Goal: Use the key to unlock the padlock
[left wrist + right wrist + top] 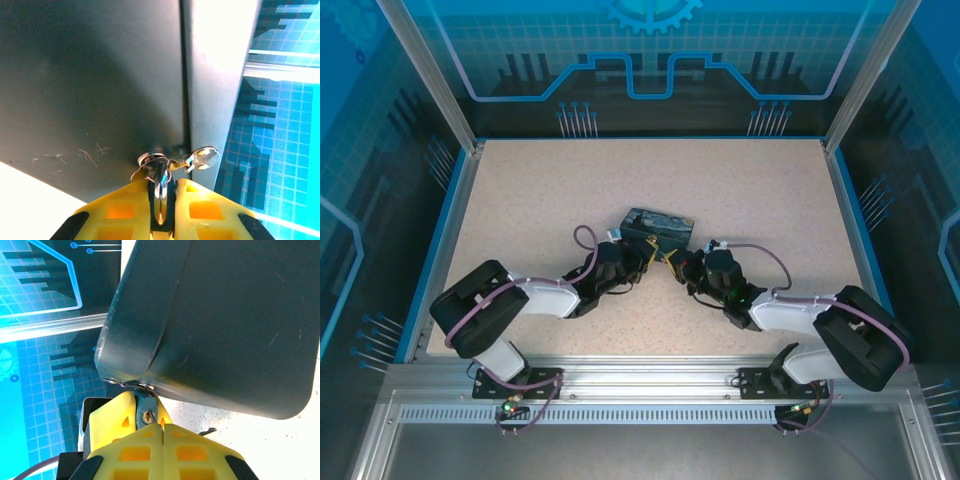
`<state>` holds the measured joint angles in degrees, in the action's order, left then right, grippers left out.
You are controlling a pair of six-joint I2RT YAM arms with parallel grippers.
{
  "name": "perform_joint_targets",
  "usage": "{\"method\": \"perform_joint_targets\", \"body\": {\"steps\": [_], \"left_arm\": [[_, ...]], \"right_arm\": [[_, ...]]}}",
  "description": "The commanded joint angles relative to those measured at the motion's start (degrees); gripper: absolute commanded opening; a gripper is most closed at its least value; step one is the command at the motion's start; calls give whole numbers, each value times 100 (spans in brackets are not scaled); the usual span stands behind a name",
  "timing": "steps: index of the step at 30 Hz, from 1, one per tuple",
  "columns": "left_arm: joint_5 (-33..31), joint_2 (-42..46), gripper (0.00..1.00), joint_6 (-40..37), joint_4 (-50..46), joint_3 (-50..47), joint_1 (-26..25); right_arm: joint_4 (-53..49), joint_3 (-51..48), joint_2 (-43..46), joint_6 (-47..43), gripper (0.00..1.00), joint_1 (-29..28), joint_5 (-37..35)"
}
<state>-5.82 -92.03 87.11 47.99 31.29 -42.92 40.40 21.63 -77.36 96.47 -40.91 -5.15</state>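
Note:
My left gripper [161, 184] is shut on the padlock [160, 196]. The lock's silver shackle pokes out between the yellow fingers, up against a wire ring [151, 161] at the dark box's seam. In the right wrist view the bluish-grey padlock [146, 412] shows its brass keyhole, with a left finger [116, 417] beside it. My right gripper [162, 429] is shut just below that keyhole, and nothing shows between its fingers. A thin dark forked sliver shows to the right of the right fingers. From above, the left gripper [653, 256] and right gripper [682, 262] meet tip to tip.
The dark rectangular box [658, 226] lies just beyond both grippers, near the table's middle. Its dark side [90, 90] looms close over the left wrist camera and its rounded corner [130, 340] over the right one. A flat silver tab [202, 158] sticks out at the seam. Blue walls ring the table.

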Motion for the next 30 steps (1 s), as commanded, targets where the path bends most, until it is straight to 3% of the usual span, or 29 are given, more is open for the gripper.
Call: {"method": "perform_joint_targets", "body": {"steps": [1, 18, 30], "left_arm": [[-2, 94, 0, 44, 380, -77, -45], [63, -21, 0, 39, 468, -70, -47], [267, 57, 0, 2, 610, -254, -50]], "right_arm": [[143, 183, -96, 28, 0, -79, -122], [88, 341, -198, -14, 0, -154, -64], [276, 359, -473, -96, 0, 118, 230]]}}
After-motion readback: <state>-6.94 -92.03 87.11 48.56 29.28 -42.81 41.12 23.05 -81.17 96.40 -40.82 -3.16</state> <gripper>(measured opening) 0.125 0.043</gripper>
